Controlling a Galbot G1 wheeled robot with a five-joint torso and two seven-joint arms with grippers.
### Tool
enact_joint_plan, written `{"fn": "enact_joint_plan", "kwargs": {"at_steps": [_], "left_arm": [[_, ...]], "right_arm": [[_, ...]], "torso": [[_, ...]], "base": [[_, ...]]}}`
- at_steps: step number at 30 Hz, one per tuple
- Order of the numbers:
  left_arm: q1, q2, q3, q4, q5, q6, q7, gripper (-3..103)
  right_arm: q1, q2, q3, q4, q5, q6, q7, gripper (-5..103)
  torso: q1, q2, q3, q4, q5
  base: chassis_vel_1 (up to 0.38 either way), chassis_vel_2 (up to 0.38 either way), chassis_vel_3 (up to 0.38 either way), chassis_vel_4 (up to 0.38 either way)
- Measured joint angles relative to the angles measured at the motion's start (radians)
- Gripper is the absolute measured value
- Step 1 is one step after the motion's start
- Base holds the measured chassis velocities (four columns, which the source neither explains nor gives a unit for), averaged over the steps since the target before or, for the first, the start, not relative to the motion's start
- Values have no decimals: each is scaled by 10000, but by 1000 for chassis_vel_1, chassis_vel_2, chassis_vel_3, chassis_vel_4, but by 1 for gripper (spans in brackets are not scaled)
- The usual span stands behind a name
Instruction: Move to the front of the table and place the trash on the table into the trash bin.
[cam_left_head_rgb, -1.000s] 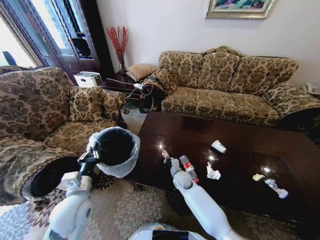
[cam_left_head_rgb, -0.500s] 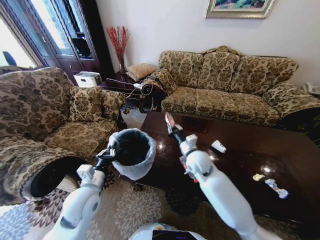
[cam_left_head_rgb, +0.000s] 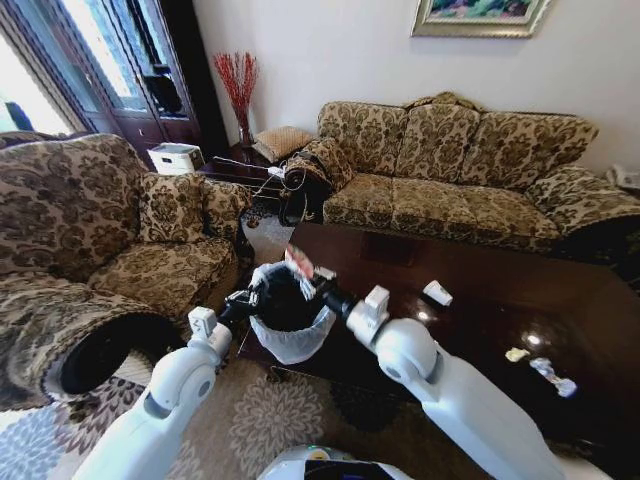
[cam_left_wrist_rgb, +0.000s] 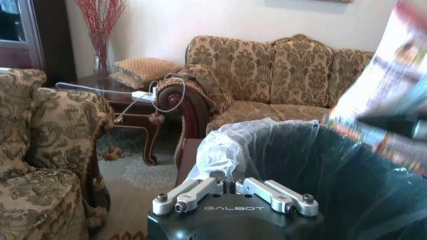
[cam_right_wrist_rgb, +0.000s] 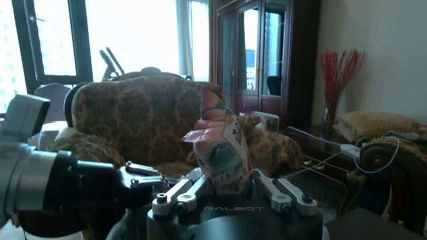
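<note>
— Grippers, near ones first?
— Left gripper clenched on trash bin rim, beside desk. Right gripper grasped crumpled wrapper above bin mouth.
— Farther out?
— Paper cup lay on desk.

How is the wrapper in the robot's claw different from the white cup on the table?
The wrapper is up in the air, held in the right gripper over the trash bin; the white cup lies on its side on the table, with nothing touching it. The wrapper is flat with red and white print; the cup is plain white and rounded. Both are small bits of trash.
</note>
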Motion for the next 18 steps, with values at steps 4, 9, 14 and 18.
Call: {"fn": "enact_joint_plan", "kwargs": {"at_steps": [4,9,14,18], "left_arm": [[11,10,18,-52,-4,70,-20,3],[67,35,-74,-239,-76,172,-28,3],[195,62,-219,-303,-91,238,-58,3],[210,-19,-286,-245,66,175,-105,3]], "right_arm": [[-76,-27,64,7,-99,0,0,33],[-107,-70,213,136,-138,-8,0,50],[-239,-144,334,340,-84,50,25,71],[-197,-58,954,415,316,164,646,82]], "torso": [[1,0,0,1,0],[0,0,0,2,-2],[0,0,0,2,-2],[0,1,0,2,0]], "base": [[0,0,0,0],[0,0,0,0],[0,0,0,0],[0,0,0,0]]}}
